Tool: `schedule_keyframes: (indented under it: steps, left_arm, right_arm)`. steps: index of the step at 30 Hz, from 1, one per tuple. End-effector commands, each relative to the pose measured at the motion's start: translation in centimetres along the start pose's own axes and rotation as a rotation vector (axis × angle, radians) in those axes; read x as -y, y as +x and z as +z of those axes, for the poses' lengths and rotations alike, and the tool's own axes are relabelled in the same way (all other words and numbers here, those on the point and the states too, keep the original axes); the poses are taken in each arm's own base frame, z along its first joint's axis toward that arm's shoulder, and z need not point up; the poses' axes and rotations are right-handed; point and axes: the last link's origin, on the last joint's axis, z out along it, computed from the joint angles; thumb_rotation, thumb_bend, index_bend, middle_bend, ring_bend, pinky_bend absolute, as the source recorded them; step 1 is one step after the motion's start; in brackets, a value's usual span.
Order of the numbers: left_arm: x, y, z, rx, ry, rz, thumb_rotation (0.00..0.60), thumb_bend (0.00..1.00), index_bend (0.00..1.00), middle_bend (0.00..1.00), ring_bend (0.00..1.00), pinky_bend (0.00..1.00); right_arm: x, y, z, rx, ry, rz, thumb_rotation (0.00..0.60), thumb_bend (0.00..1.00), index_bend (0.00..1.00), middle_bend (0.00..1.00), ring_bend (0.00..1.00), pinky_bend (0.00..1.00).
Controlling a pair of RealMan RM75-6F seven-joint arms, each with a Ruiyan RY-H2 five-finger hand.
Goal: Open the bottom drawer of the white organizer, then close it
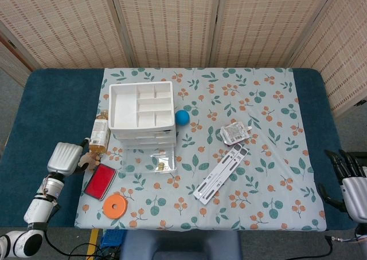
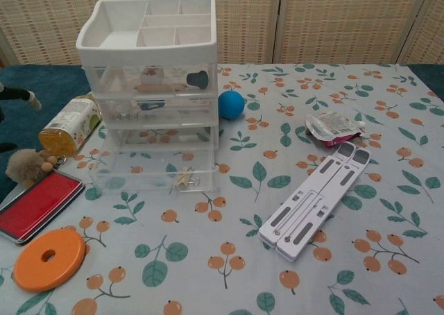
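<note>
bright, even overhead light, soft short shadows, sharp focus, no glare
</note>
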Motion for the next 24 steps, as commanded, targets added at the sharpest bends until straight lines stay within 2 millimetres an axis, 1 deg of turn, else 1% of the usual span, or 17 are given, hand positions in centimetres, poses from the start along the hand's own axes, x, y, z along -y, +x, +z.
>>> schedule_keyframes:
  steps: [1, 4, 8, 11, 15, 19, 24]
  left_arm:
    - [1.3, 0.1, -1.7, -0.008, 0.078, -0.075, 0.6, 0.26, 0.2, 0.71, 0.77, 1.0]
    - [2.0, 0.3, -3.2, -0.02, 0.117, -0.123, 0.6, 0.26, 0.2, 0.65, 0.69, 0.99]
    - [2.9, 0.2, -5.3, -0.032, 0.154, -0.154, 0.6, 0.26, 0.2, 0.62, 0.63, 0.92]
    - [3.3, 0.2, -6.9, -0.072, 0.181, -0.188, 0.6, 0.26, 0.2, 0.6, 0.61, 0.88]
    - [3.4, 0.1, -8.8, -0.18, 0.19, -0.219, 0.6, 0.26, 0.21, 0.59, 0.6, 0.81]
    - [3.2, -0.2, -10.3, -0.222, 0.17, -0.208, 0.6, 0.26, 0.23, 0.59, 0.59, 0.81]
    - [3.1, 0.2, -11.3, -0.243, 0.159, -0.195, 0.6, 0.26, 0.23, 0.59, 0.59, 0.81]
  right_arm:
    - [-0.1, -0.1, 0.2, 0.016, 0.001, -0.002, 0.6, 0.42, 0.0, 0.11, 0.0, 0.02]
    - [0.0, -0.5, 0.4, 0.045, 0.01, 0.001, 0.6, 0.43, 0.0, 0.11, 0.0, 0.02]
    - [0.5, -1.1, 0.8, 0.07, 0.034, 0.005, 0.6, 0.43, 0.0, 0.11, 0.0, 0.02]
    - [0.8, -1.4, 1.0, 0.079, 0.05, 0.005, 0.6, 0.43, 0.0, 0.11, 0.0, 0.02]
    - [1.3, -1.7, 1.0, 0.081, 0.074, 0.001, 0.6, 0.43, 0.0, 0.11, 0.0, 0.02]
    - [1.5, -1.9, 0.6, 0.078, 0.077, 0.005, 0.6, 0.43, 0.0, 0.11, 0.0, 0.02]
    - [1.6, -2.1, 0.1, 0.06, 0.07, 0.013, 0.6, 0.43, 0.0, 0.11, 0.0, 0.02]
